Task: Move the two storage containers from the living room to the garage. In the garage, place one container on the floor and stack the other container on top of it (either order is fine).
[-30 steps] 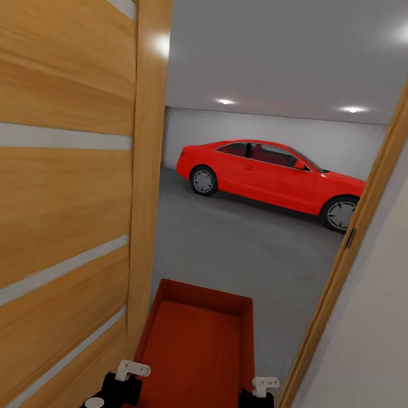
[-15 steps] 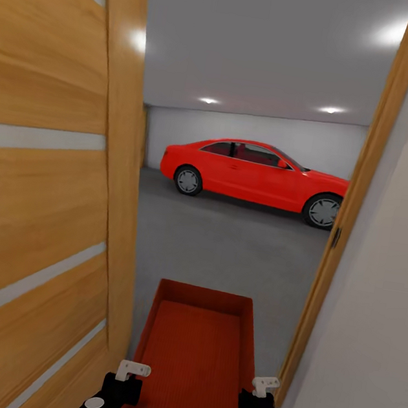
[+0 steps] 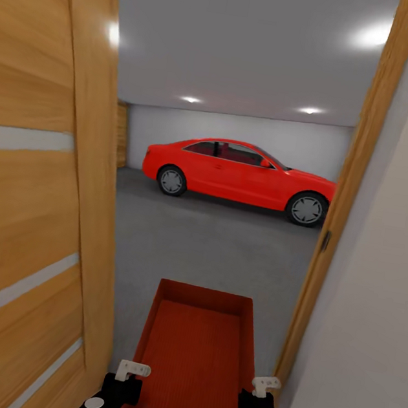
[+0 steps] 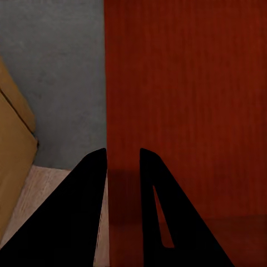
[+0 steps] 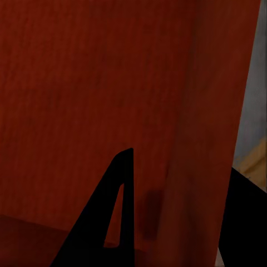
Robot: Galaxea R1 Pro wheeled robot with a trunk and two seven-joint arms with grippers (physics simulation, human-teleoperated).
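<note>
One orange-red storage container (image 3: 195,353) hangs low in front of me in the head view, lidless, its long side pointing through the doorway. My left gripper (image 3: 128,382) is shut on its left wall and my right gripper (image 3: 253,398) is shut on its right wall. In the left wrist view the black fingers (image 4: 92,189) straddle the container (image 4: 183,100) wall, with the left gripper (image 4: 122,153) above grey floor. In the right wrist view the right gripper (image 5: 181,167) pinches the container (image 5: 83,83) wall. Ahead lies the garage floor (image 3: 223,252), dark grey.
A wood-panelled door (image 3: 27,204) stands open close on my left. The wooden door frame (image 3: 339,218) and a white wall (image 3: 381,289) are close on my right. A red car (image 3: 235,173) is parked across the far side of the garage.
The whole view has shifted: door, car and frame sit further left, so the camera has turned or moved to the right. The container stays held the same way by both grippers.
</note>
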